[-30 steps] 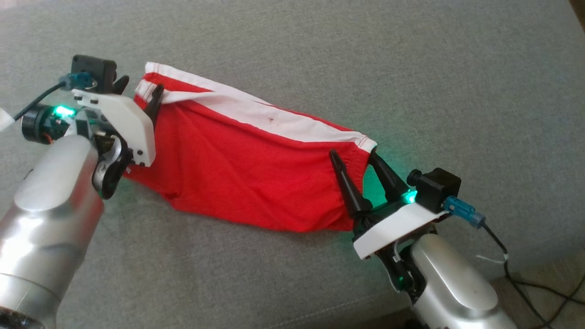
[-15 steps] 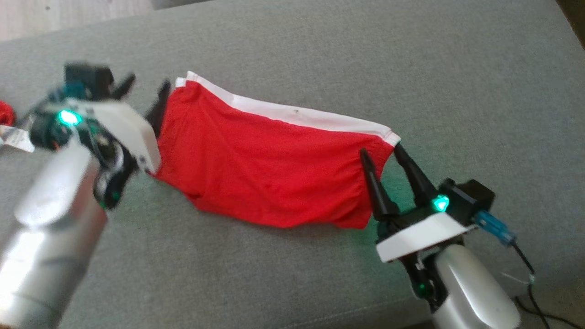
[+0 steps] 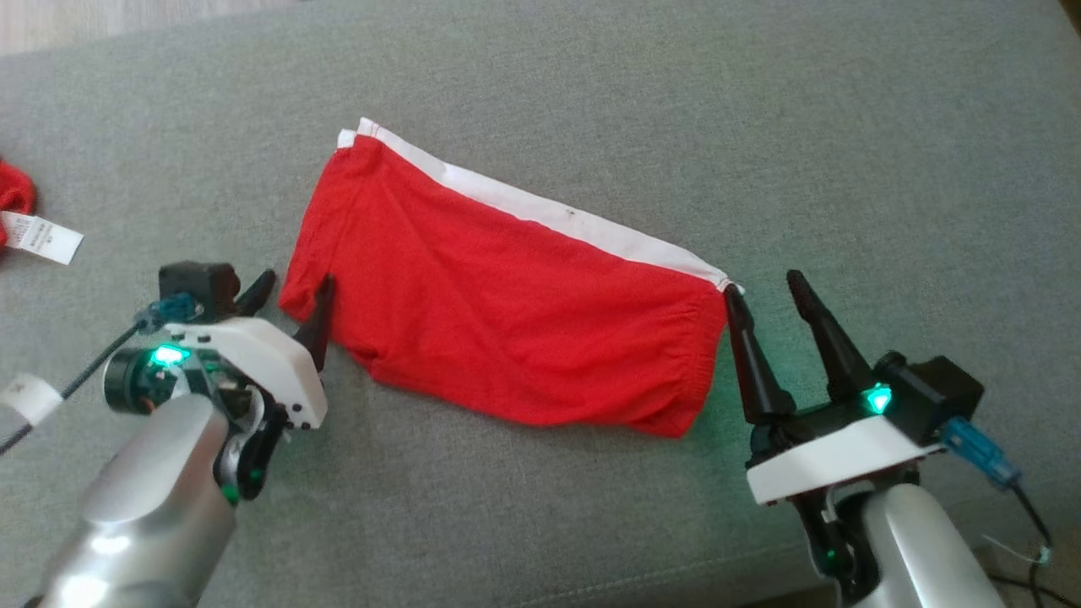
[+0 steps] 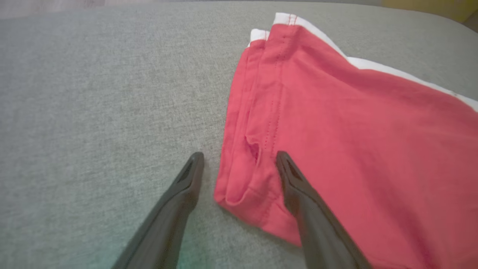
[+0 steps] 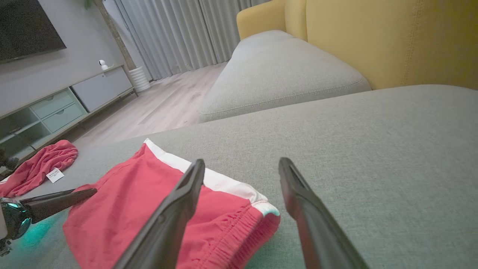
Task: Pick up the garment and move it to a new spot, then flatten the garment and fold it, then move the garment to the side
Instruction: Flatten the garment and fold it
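One red garment (image 3: 507,312) lies flat near the middle of the grey woven sofa cushion (image 3: 844,127), running in the head view from 10 o'clock down to 4 o'clock. It is a pair of soft knit shorts folded into a long, roughly four-sided slab. A white stripe runs along its 1 o'clock edge, and the gathered elastic waistband is at the 4 o'clock end.

The left hand (image 3: 297,279) sits at the garment's 8 o'clock corner with its two dark tapered fingers spread. One finger is over the stitched hem and the other over bare cushion, clamping nothing. The right hand (image 3: 760,284) is at the waistband end, fingers likewise spread and empty, one at the fabric's edge.

A second, crumpled red garment (image 3: 13,198) with a white label (image 3: 40,238) lies at the 9 o'clock edge.
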